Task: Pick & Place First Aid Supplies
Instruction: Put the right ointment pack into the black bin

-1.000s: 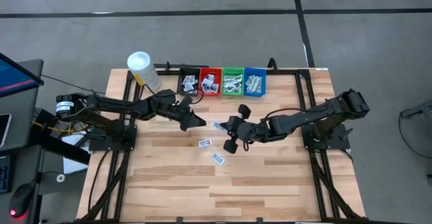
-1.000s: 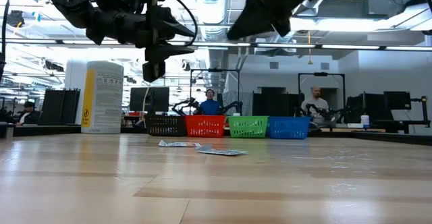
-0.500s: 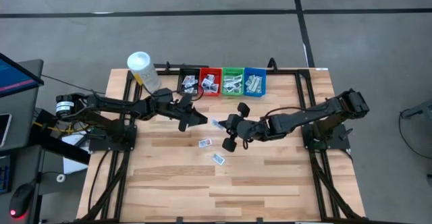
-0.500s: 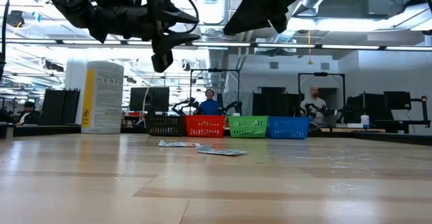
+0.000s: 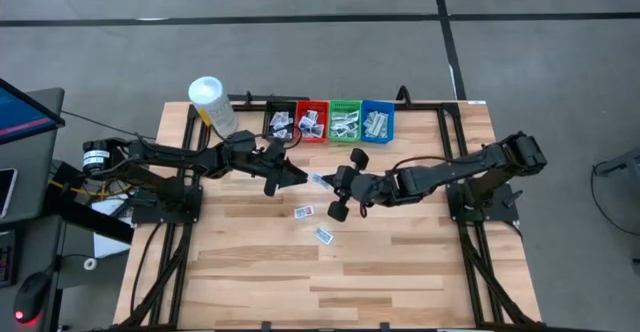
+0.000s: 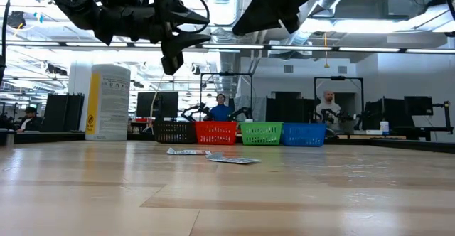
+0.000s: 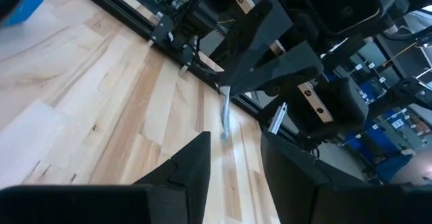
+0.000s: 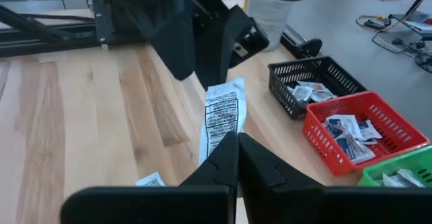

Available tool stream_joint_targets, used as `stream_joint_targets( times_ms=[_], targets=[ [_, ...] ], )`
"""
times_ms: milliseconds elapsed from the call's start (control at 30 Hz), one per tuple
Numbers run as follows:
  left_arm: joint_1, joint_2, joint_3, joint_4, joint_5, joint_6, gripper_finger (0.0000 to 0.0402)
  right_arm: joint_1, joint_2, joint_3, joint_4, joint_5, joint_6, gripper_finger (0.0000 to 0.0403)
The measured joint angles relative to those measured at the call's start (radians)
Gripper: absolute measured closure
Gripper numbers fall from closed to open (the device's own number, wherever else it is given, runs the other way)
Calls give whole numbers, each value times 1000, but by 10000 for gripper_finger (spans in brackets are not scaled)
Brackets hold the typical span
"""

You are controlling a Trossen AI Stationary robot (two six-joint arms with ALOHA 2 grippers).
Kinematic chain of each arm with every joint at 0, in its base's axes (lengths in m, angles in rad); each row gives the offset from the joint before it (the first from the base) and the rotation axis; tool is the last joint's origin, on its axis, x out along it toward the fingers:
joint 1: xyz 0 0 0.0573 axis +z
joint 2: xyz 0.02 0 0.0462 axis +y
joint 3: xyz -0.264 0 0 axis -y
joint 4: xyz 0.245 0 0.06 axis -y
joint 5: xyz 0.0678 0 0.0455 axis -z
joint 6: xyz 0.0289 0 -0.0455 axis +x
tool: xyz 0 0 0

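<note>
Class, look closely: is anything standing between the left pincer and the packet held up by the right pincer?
Nothing visible. The open left pincer faces the packet, pinched in the shut right pincer above the table, with only air between.

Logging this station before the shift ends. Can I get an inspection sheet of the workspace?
Surface: wooden table, no damage seen.
Job's things: two loose packets on the table; more in four bins.
Clutter: white-capped bottle at the far left corner.
Grippers: right gripper shut on a long packet, held above the table; left gripper open, facing it.
Cables: at the left arm's base.
Surroundings: people at benches behind.
</note>
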Motion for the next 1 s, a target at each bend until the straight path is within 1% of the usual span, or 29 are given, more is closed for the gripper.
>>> stream_joint_targets(
  times_ms=[167, 600, 800, 1000],
  targets=[
    [0, 0, 0, 4, 0, 9, 270, -5, 0, 0, 24, -5, -28, 403],
    [-2, 1, 1, 34, -1, 27, 270, -19, 0, 0, 33, -27, -29, 403],
    [-2, 40, 7, 68, 0, 24, 270, -19, 0, 0, 34, -27, -29, 403],
    [-6, 92, 49, 68, 36, 17, 270, -19, 0, 0, 36, -29, -29, 403]
  ],
)
